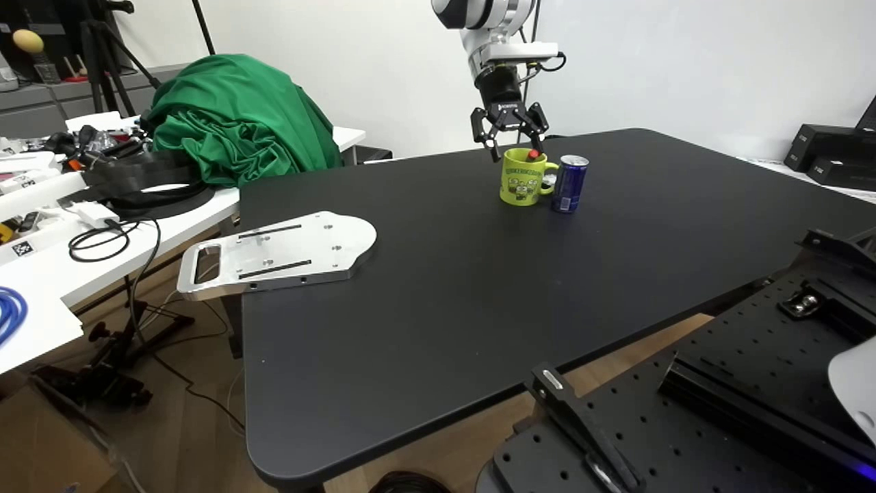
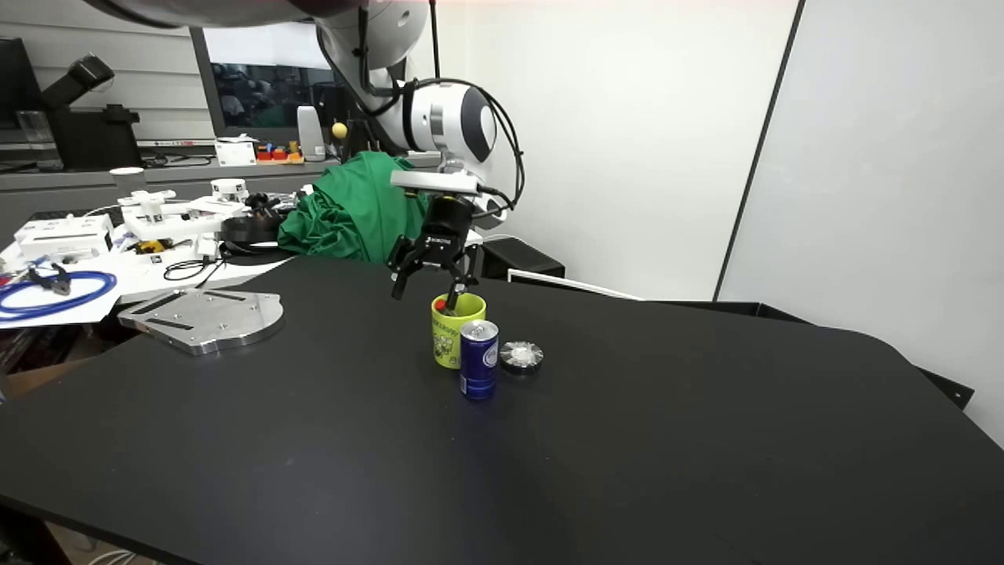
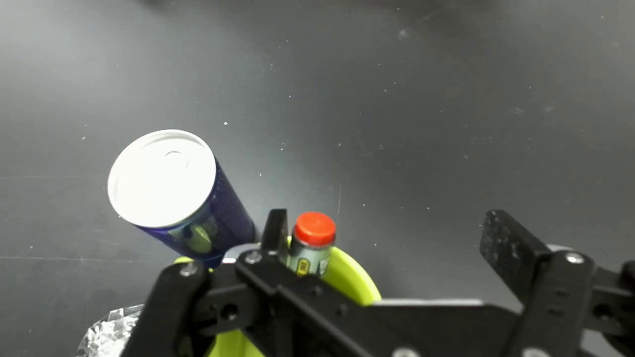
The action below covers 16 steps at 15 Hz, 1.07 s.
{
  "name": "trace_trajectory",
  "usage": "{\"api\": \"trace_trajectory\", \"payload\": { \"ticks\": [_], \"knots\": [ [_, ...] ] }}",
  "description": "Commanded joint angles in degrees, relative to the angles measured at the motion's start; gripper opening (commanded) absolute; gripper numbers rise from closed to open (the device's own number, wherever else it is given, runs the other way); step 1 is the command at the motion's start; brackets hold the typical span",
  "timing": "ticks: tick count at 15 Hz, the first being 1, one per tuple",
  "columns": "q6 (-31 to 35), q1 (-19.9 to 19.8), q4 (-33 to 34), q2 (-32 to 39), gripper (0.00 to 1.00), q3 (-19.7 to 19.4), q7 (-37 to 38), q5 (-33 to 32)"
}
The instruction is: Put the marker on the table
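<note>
step: I think it's reaching for the marker | marker spot: in the yellow mug, red top poking up | gripper: spread wide, holding nothing | next: should squeeze the marker, lift, lay it on the counter

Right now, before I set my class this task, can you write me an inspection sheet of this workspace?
Surface: black table, with small pale specks in the wrist view.
Job's things: marker inside the yellow mug, red end up, not yet on the table.
Clutter: blue can upright beside the mug; round shiny-topped item; metal plate overhanging the table edge.
Grippers: the gripper is open at the mug, jaws apart, marker between them.
Cables: black cables loop along the arm.
Surroundings: cluttered white table, green cloth, white wall.
</note>
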Motion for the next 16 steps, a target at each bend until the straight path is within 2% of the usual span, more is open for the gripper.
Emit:
{"api": "trace_trajectory", "payload": {
  "ticks": [1,2,4,11,12,13,14,16],
  "knots": [
    [-2.2,-0.1,3.0,1.5,1.0,0.1,2.1,0.2],
    [-1.6,0.0,2.9,1.4,0.75,0.0,2.2,0.1],
    [-1.7,0.0,3.0,1.4,0.66,0.0,2.6,0.2],
    [-2.1,0.0,3.9,1.3,0.17,0.1,3.1,0.3],
    [-2.2,0.0,4.0,1.3,0.61,0.1,3.1,0.3],
    [-2.3,-0.1,4.2,1.4,0.57,0.1,3.0,0.3],
    [-2.3,-0.1,4.4,1.4,0.57,0.1,3.1,0.3],
    [-1.7,-0.2,4.8,1.7,0.68,-0.1,3.2,0.2]
  ]
}}
